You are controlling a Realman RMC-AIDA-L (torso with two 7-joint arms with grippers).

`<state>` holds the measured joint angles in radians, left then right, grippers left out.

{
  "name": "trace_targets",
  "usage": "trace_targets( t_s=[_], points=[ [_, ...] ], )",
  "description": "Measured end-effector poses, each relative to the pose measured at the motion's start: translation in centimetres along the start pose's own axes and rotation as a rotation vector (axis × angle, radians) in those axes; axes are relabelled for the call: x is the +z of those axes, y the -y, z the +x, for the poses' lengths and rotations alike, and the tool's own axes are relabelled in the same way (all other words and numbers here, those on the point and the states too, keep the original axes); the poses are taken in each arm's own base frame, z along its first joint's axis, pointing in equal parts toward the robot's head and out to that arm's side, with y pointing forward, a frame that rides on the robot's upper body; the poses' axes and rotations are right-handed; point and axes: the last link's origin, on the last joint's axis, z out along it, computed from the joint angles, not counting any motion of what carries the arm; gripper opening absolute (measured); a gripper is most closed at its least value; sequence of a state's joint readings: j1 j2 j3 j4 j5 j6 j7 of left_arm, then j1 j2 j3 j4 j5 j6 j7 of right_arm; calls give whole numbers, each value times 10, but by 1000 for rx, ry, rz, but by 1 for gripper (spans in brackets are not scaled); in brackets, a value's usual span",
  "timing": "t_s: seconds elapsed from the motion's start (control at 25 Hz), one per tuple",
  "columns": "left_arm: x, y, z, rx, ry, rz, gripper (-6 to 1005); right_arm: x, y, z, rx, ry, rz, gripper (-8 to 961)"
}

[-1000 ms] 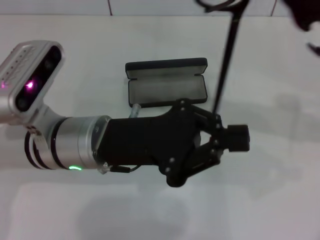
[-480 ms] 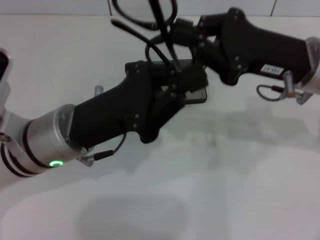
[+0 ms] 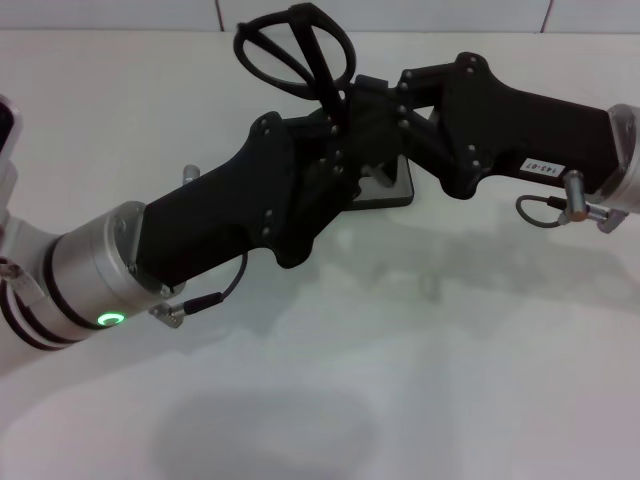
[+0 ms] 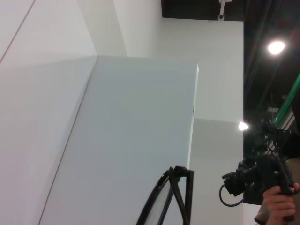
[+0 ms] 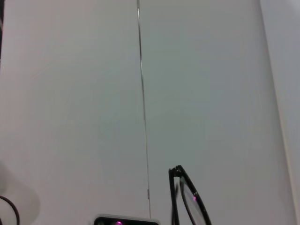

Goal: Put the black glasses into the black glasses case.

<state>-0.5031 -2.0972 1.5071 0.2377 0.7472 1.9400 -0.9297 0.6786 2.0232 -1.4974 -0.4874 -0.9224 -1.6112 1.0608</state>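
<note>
The black glasses (image 3: 295,48) are held up in the air above the table's far middle, lenses uppermost, their lower end running down into the spot where both grippers meet. My right gripper (image 3: 362,105) reaches in from the right and is shut on them. My left gripper (image 3: 335,150) reaches up from the lower left and presses against the same spot. The glasses also show in the left wrist view (image 4: 171,199) and the right wrist view (image 5: 185,197). The black glasses case (image 3: 395,190) lies under both grippers; only one corner shows.
The white table (image 3: 450,380) spreads around the arms. A small grey peg (image 3: 190,174) sticks out from the left gripper. A loose cable loop (image 3: 545,212) hangs under the right wrist.
The left gripper swung up from the near middle to above the case. The right arm came in from the top right, bringing the glasses to the left gripper; now they stand upright above both.
</note>
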Motion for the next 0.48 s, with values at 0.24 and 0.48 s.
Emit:
trace_targets(
  t_s=[0.24,0.48],
  points=[
    [-4,-1,0,-20,32,-21,46,-7,7,0,-13,-13,53,54],
    [-26,-2,10,-12,64,1,46,-11,25,3,-63,-175,103,55]
  ],
)
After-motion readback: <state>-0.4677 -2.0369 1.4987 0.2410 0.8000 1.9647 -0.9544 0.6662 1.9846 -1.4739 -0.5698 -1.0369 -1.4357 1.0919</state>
